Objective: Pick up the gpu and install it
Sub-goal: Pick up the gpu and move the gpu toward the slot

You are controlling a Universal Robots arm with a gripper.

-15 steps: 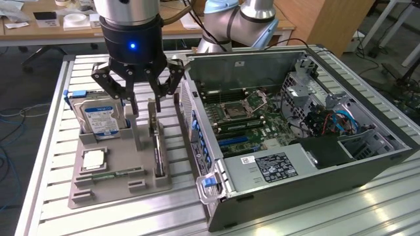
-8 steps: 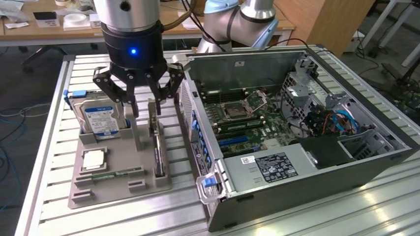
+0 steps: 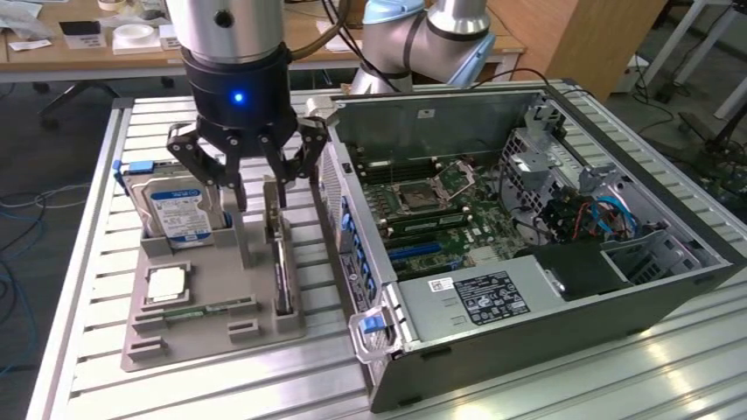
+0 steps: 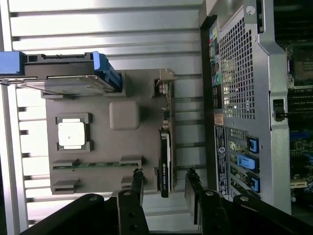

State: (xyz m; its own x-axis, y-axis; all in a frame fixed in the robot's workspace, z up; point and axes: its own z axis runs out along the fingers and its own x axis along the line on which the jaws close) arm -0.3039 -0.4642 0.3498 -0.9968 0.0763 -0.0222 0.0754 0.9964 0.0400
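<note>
Nearest me in the exterior view is the slatted metal table (image 3: 175, 394), w/ the PC case (image 3: 502, 324) at the exterior view's right, open side up, mobo (image 3: 432, 219) exposed. Just beside the case, toward the exterior view's left, sits a grey holder tray (image 3: 187, 337). Working back along the tray: green memory stick (image 3: 205, 308) standing on its long edge in its slot, then the CPU (image 3: 167, 282) in a square pocket. The gpu (image 3: 282, 262) stands on edge in the slot on the tray's case side, dark card, pale bracket at its far end, not lifted. Behind the CPU the HDD (image 3: 178, 210) stands upright, blue-white label facing me. Above the tray's far half hangs the gripper (image 3: 261, 188), jaws spread wide, nothing btwn them. In the wrist view the two fingers (image 4: 138, 183) sit either side of the card's line, w/ a gap on each side. Further back: the arm (image 3: 426, 35), then a wooden desk (image 3: 70, 52).
</note>
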